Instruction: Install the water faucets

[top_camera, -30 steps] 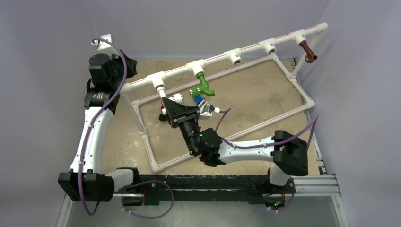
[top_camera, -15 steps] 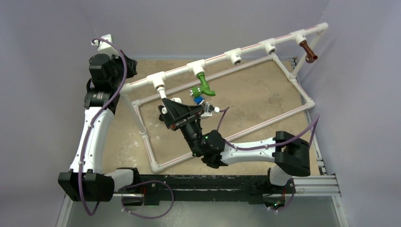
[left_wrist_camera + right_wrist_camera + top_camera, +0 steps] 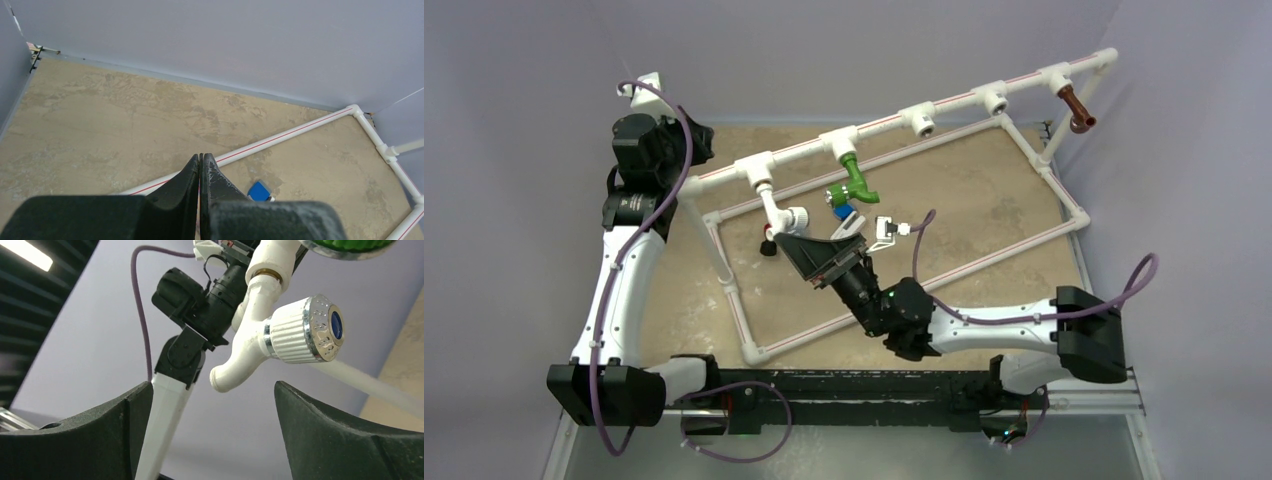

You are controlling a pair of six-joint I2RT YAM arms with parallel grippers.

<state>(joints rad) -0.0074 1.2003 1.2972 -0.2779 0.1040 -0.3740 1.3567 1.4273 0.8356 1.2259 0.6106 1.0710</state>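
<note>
The white faucet (image 3: 782, 213) with a silvery knob (image 3: 306, 330) hangs from the leftmost tee (image 3: 757, 169) of the pipe frame. My right gripper (image 3: 788, 238) sits just below and near of it, open. In the right wrist view its spout (image 3: 224, 381) hangs above the gap of this gripper (image 3: 212, 390), touching neither finger. The green faucet (image 3: 854, 180) hangs from the tee to the right, and the brown faucet (image 3: 1076, 108) from the far right tee. My left gripper (image 3: 201, 157) is shut on nothing, raised at the back left (image 3: 692, 137).
Two tees (image 3: 921, 120) (image 3: 992, 98) on the top rail have open sockets. A small blue-and-white block (image 3: 842, 212) lies on the table under the green faucet. The frame's lower pipes (image 3: 904, 285) ring the work area. Grey walls close in on three sides.
My right gripper has opened and let go of the white faucet, then drawn back to the right and toward the near side. The faucet stays hanging from its tee. The left arm has not moved.
</note>
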